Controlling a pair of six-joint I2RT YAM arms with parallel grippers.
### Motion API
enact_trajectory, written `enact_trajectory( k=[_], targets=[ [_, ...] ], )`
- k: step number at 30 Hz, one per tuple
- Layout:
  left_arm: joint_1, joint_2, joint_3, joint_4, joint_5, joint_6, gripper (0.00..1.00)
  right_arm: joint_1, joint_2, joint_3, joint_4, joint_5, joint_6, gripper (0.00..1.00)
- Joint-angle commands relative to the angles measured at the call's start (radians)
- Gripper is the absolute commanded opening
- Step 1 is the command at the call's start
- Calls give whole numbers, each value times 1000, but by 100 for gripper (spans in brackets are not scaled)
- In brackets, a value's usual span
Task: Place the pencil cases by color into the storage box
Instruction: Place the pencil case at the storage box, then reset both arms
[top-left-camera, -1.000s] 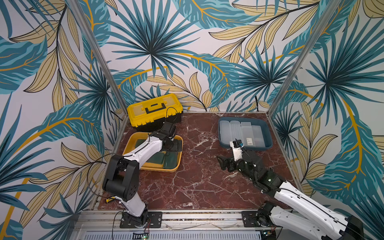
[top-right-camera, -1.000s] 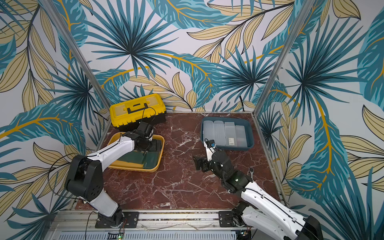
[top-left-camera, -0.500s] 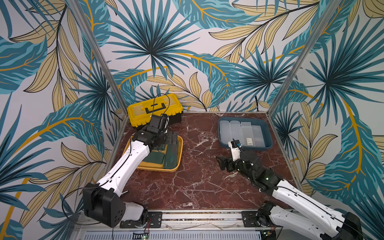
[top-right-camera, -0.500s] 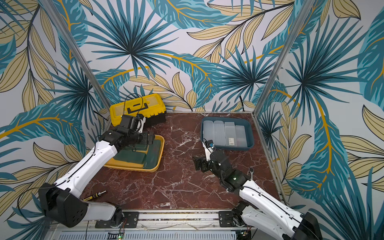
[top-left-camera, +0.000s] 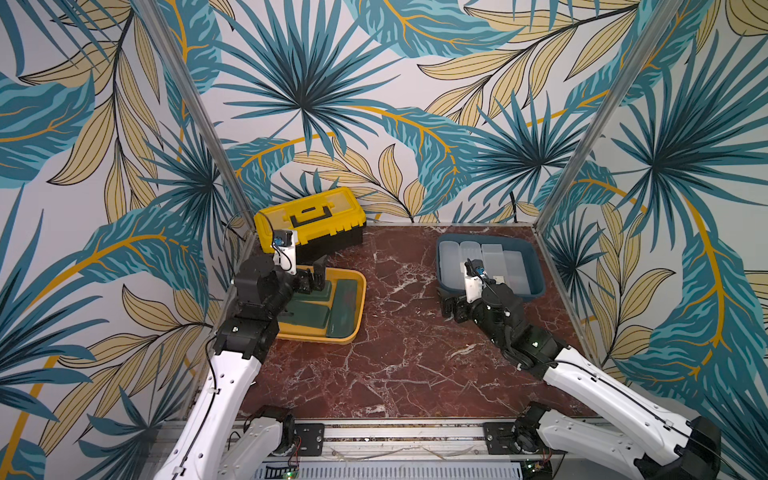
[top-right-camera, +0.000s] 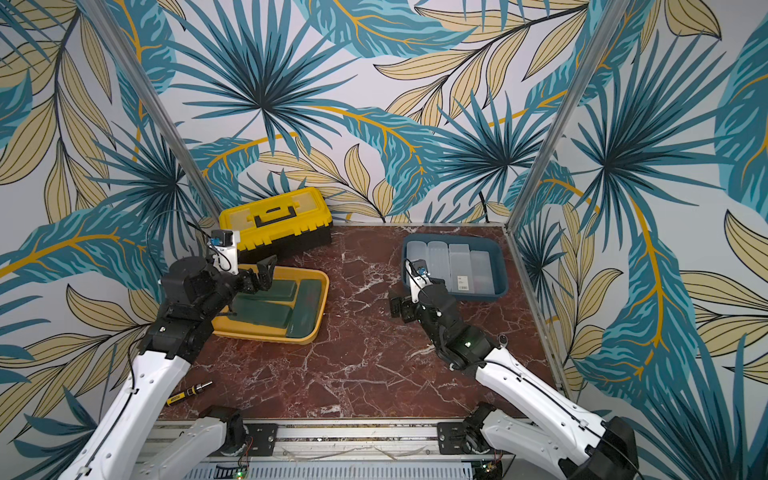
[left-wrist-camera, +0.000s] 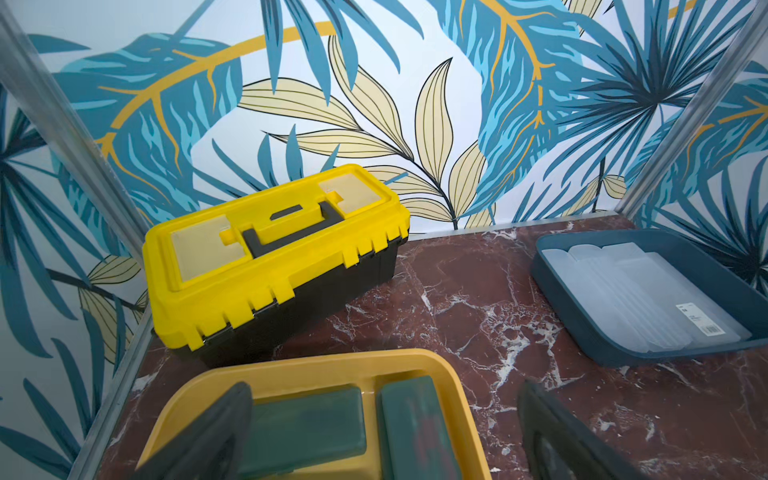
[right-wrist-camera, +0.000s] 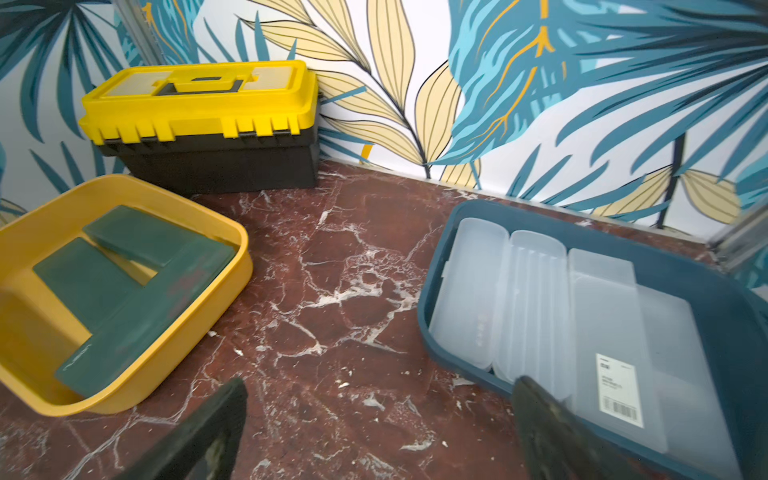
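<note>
Nearest: right gripper (top-right-camera: 399, 308), spread wide, empty, low beside the near corner of the blue tray (top-left-camera: 525, 296). Then green cases (top-left-camera: 343, 305) in the yellow tray (top-left-camera: 320, 337), one lengthwise along its right wall, under the left gripper (top-left-camera: 314, 277), likewise gaping and empty. Farthest: white cases (top-left-camera: 492, 262) side by side in the blue tray, long axes pointing away, nearer the right gripper.
</note>
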Motion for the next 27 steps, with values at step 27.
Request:
enact_trajectory(
  k=[27],
  targets=[
    [171, 466, -263, 477, -4, 22, 100, -414, -17, -164, 136, 17, -19, 99]
  ],
)
